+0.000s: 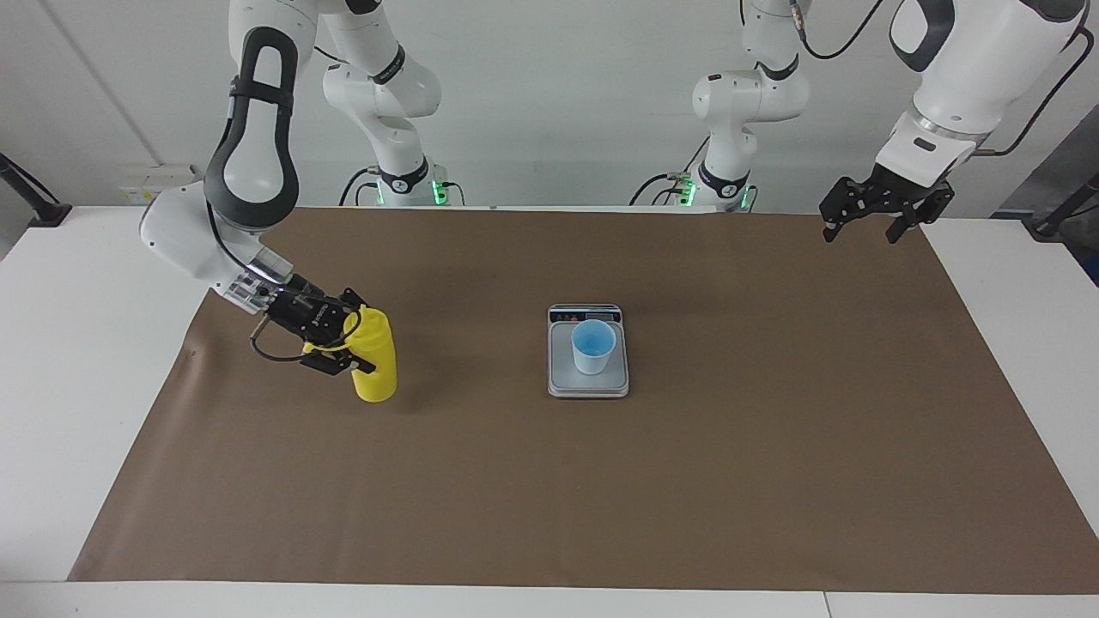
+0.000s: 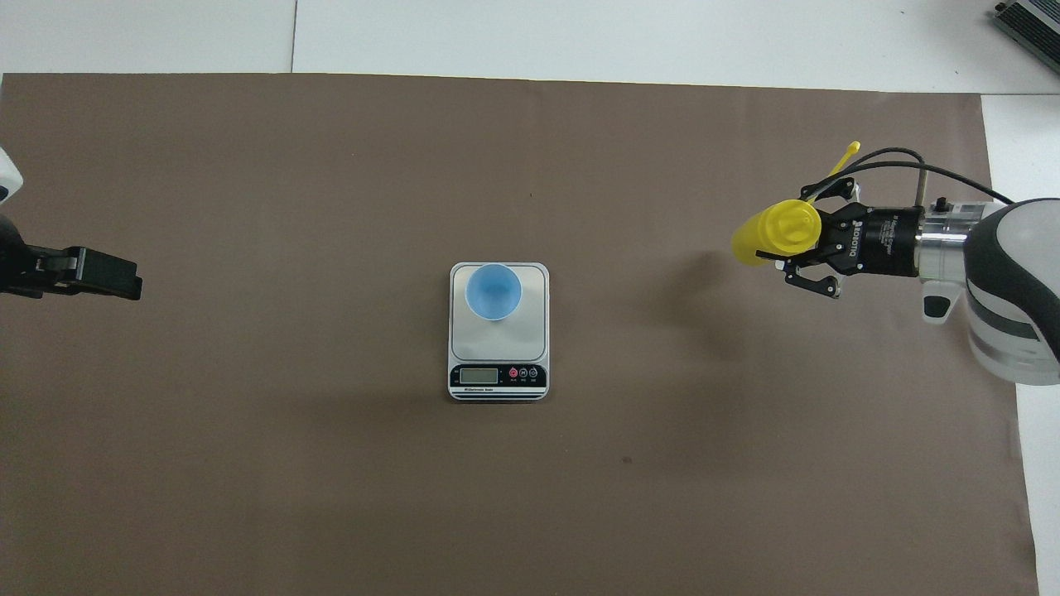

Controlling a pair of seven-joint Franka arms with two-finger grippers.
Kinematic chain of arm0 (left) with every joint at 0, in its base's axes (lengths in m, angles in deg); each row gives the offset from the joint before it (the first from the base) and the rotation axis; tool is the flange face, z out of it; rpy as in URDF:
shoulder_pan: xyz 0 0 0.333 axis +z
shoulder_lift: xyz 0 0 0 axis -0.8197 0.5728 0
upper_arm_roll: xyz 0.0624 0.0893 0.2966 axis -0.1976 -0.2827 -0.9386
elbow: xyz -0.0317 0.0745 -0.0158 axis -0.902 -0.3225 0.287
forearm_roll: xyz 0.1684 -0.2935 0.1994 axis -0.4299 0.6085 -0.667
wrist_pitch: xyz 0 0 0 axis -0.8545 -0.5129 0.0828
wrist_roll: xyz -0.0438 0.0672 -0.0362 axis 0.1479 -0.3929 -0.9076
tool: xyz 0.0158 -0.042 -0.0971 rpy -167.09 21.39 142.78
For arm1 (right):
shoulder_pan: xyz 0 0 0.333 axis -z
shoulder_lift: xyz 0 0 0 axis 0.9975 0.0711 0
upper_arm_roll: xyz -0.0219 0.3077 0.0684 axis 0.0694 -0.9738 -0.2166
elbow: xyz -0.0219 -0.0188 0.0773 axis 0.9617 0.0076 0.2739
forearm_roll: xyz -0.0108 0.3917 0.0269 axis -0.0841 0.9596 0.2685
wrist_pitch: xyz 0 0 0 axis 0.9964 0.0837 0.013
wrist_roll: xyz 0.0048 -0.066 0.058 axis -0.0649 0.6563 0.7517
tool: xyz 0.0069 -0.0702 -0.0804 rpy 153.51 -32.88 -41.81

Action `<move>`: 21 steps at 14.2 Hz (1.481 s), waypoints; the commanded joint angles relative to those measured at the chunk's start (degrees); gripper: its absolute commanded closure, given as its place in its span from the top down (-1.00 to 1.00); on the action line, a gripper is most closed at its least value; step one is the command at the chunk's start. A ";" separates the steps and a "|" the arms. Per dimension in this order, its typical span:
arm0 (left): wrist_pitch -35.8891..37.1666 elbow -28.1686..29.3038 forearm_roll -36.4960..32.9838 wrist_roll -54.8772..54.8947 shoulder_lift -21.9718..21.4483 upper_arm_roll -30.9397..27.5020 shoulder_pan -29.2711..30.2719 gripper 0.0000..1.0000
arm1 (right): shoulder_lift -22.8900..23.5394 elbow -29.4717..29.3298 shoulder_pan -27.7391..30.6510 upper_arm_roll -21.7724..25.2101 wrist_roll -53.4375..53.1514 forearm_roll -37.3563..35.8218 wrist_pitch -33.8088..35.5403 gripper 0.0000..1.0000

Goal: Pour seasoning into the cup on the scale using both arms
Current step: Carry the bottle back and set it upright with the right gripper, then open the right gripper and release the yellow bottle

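Gripping the seasoning point(image 1: 375, 360) around its upper body with closed fingers, the right gripper point(image 1: 345, 342) holds it about upright, its base in the air above the brown mat point(image 1: 687, 481) toward the right arm's end of the table. The cup point(image 1: 593, 346) stands on the scale point(image 1: 587, 383) mid-table. The left gripper point(image 1: 869, 221) waits with fingers apart over the mat's edge at its own end.

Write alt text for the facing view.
The right end effector grips an upright yellow seasoning bottle above brown paper, toward the right arm's end. A light-blue cup stands on a scale mid-table; the left end effector waits open, raised.
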 commanded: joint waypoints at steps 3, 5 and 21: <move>-0.15 0.69 0.38 -0.38 -0.96 0.11 0.49 1.00 | -0.87 5.52 4.13 -0.79 4.85 4.80 0.39 -1.00; -0.15 0.69 0.38 -0.38 -0.96 0.11 0.49 1.00 | -0.43 6.50 3.88 -0.79 5.31 6.31 -0.48 -1.00; -0.15 0.69 0.38 -0.38 -0.96 0.11 0.49 1.00 | -0.43 8.35 3.79 -0.44 5.66 3.77 -3.74 1.00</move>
